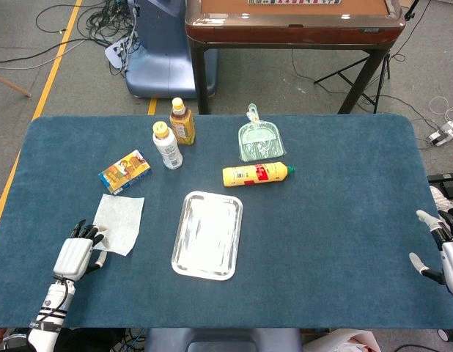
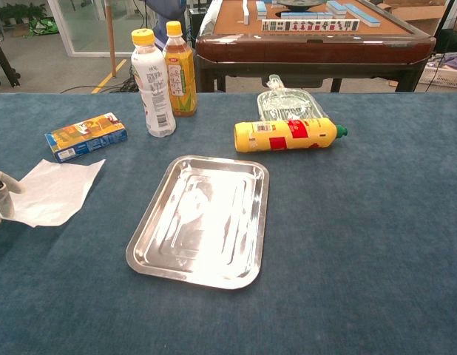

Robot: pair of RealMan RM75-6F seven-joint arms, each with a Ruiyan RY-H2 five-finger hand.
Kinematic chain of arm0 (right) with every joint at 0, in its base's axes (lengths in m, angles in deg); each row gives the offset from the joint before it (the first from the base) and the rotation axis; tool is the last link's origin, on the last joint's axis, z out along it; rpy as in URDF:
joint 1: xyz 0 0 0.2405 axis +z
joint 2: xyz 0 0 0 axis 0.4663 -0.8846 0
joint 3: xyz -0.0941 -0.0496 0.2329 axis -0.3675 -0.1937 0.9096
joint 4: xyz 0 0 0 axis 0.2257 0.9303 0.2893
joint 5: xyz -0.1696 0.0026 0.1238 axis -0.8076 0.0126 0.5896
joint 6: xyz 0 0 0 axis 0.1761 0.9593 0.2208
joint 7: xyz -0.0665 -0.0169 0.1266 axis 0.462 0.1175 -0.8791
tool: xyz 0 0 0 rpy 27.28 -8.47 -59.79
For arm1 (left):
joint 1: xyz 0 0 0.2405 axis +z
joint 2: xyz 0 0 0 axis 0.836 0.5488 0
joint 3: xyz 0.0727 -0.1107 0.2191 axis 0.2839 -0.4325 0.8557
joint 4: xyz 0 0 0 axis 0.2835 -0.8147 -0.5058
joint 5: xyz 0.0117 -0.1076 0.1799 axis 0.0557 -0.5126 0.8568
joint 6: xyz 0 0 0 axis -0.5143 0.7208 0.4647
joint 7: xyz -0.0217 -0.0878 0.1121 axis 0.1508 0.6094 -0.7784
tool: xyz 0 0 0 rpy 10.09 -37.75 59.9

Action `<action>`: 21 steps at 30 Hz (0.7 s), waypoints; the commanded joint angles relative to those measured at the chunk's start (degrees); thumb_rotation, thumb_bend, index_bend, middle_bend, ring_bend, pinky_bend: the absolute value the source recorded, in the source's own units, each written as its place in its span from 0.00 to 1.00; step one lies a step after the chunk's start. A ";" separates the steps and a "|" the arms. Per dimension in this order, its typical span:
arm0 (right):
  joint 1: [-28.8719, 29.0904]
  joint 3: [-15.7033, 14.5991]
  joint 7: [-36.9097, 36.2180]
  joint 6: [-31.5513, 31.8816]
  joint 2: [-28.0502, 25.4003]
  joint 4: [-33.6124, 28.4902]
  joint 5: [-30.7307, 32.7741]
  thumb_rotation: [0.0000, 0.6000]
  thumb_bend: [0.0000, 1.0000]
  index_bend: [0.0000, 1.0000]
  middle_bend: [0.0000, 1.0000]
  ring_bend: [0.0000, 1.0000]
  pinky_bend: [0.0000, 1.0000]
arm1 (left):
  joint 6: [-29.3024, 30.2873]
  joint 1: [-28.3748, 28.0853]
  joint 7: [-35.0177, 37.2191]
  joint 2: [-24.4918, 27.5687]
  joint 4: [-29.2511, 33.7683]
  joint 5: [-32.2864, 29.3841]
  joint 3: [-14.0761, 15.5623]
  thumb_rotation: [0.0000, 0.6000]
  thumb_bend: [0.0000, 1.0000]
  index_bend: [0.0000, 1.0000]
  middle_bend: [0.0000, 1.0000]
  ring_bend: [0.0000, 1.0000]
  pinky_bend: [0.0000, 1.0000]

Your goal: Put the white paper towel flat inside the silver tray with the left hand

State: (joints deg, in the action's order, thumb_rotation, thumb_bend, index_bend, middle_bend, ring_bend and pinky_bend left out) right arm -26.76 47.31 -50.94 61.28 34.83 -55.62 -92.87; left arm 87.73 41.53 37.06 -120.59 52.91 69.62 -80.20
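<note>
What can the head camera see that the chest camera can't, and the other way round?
Only the head view shows the right hand at the table's right edge, most of the left hand and its arm, and the cables on the floor.

Only the chest view shows most of the tiles on the brown table behind, and the bottle labels up close.

Both show the paper towel on the cloth, the empty tray, two standing bottles, the lying yellow bottle, the small box and the dustpan.
</note>
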 commanded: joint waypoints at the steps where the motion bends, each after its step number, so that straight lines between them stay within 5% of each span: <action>1: 0.02 0.01 -0.08 -0.03 0.05 0.05 0.01 1.00 0.26 0.17 0.26 0.10 0.18 | 0.16 -0.16 0.28 -0.07 -0.23 0.22 -0.09 1.00 0.43 0.56 0.27 0.19 0.06; 12: -0.02 0.08 -0.05 0.02 -0.03 0.04 0.08 1.00 0.26 0.17 0.26 0.10 0.18 | -0.49 -2.41 2.91 1.08 3.78 0.49 -1.84 1.00 0.43 0.60 0.32 0.22 0.07; 21: 0.10 0.08 0.06 -0.25 0.15 0.03 0.13 1.00 0.26 0.17 0.26 0.10 0.18 | -5.83 -7.16 6.22 3.95 14.95 -1.14 -5.10 1.00 0.43 0.59 0.38 0.24 0.09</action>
State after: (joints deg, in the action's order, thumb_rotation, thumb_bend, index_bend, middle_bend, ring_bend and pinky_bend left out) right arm -26.66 47.39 -50.88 61.03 34.99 -55.59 -92.74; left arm 83.33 35.88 42.73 -117.44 65.73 68.89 -84.23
